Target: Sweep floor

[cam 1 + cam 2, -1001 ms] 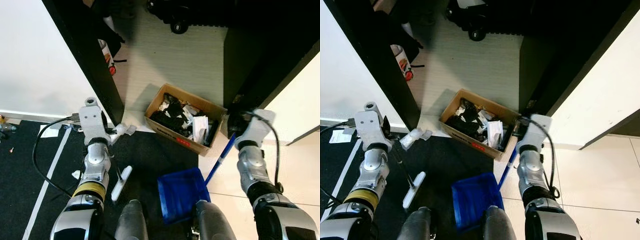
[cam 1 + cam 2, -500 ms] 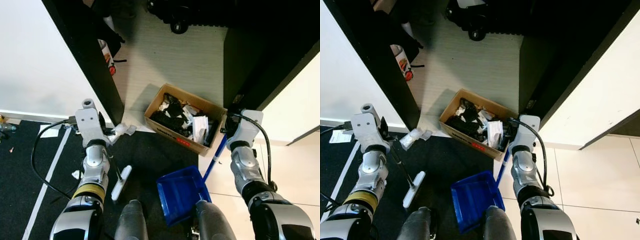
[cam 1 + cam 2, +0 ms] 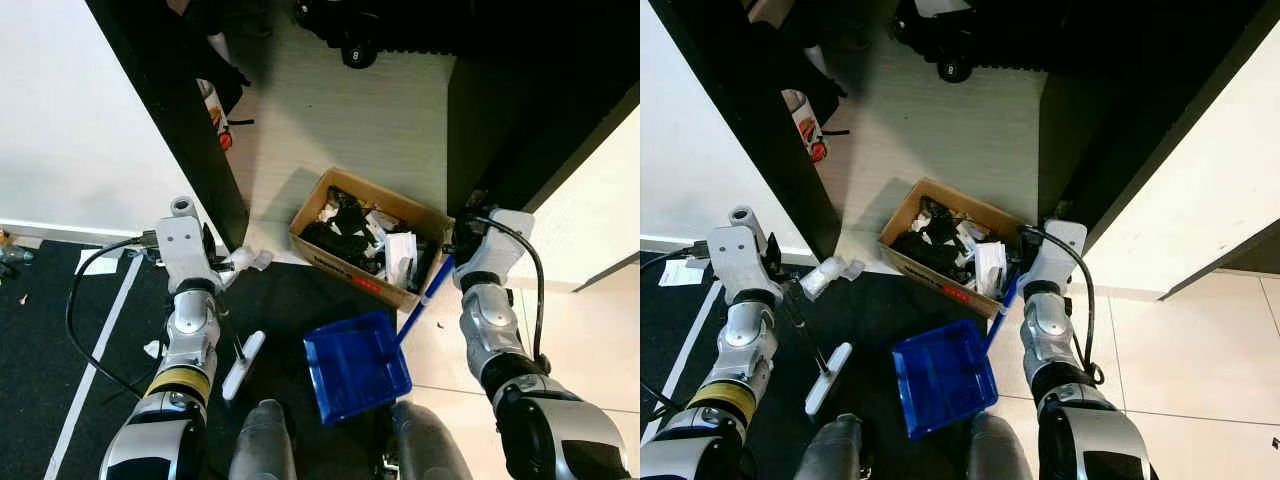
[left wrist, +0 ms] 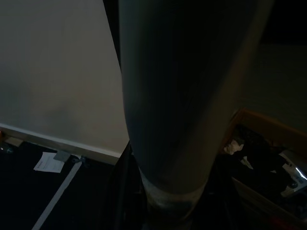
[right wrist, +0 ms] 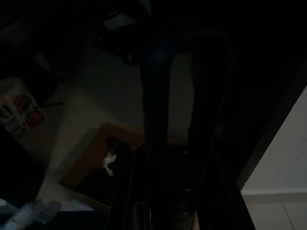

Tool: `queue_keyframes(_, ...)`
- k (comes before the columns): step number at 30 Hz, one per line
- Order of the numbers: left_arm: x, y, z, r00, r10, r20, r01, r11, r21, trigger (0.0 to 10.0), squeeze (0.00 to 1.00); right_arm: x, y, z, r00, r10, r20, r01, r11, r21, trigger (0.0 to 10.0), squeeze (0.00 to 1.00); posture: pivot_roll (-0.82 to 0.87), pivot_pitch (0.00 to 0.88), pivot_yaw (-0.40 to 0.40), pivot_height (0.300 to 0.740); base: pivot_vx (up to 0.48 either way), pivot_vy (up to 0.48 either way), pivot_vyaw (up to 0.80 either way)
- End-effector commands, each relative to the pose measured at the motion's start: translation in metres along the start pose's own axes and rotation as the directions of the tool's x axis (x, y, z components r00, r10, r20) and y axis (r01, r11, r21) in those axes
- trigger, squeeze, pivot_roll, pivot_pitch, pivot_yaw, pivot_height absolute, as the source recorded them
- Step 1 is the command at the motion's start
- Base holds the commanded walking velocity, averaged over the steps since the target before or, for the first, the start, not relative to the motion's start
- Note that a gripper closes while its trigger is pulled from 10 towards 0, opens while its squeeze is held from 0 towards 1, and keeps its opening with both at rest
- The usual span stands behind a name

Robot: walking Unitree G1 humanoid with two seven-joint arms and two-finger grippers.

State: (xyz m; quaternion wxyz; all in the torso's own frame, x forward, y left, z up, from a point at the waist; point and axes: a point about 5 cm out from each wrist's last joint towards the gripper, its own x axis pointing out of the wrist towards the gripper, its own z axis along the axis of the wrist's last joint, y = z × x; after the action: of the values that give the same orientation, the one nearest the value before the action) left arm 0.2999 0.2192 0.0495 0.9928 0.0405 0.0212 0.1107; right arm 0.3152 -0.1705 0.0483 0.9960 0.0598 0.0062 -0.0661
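Sweeping is only partway: I am gripping the brush [image 3: 243,352] with the left pincer [image 3: 214,268] closed, the dustpan [image 3: 355,366] with the right pincer [image 3: 447,262] closed, while crumpled litter [image 3: 250,259] is lying uncollected.

No legible text — red label on cardboard box [image 3: 366,285] too small to read.

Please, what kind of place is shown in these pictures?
Probably a room inside a home or office, at a doorway: pale wood flooring meets a black mat and tiles, with white walls and a cardboard box of rubbish.
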Motion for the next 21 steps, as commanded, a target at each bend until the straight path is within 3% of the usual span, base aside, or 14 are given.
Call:
queue_keyframes(1, -0.001, 0.007, 0.002, 1.000, -0.011, 0.025, 0.010, 0.999, 0.037, 10.0, 0.00, -0.002, 0.000, -0.001, 1.000, -0.012, 0.007, 0.012, 1.000, 0.029, 10.0, 0.00, 0.05, 0.104, -0.006, 0.740, 0.000, 0.000, 0.00)
queue_keyframes(11, -0.003, 0.015, 0.017, 0.992, -0.066, 0.105, 0.058, 0.996, 0.073, 10.0, 0.00, 0.017, 0.007, 0.025, 0.995, -0.025, 0.096, 0.019, 0.998, 0.064, 10.0, 0.00, 0.14, 0.264, -0.022, 0.740, 0.000, 0.000, 0.00)
queue_keyframes(21, -0.008, 0.019, 0.030, 0.983, -0.069, 0.169, 0.056, 0.995, 0.079, 10.0, 0.00, 0.027, 0.013, 0.041, 0.989, -0.009, 0.148, 0.004, 1.000, 0.030, 10.0, 0.00, 0.16, 0.315, -0.032, 0.740, 0.000, 0.000, 0.00)
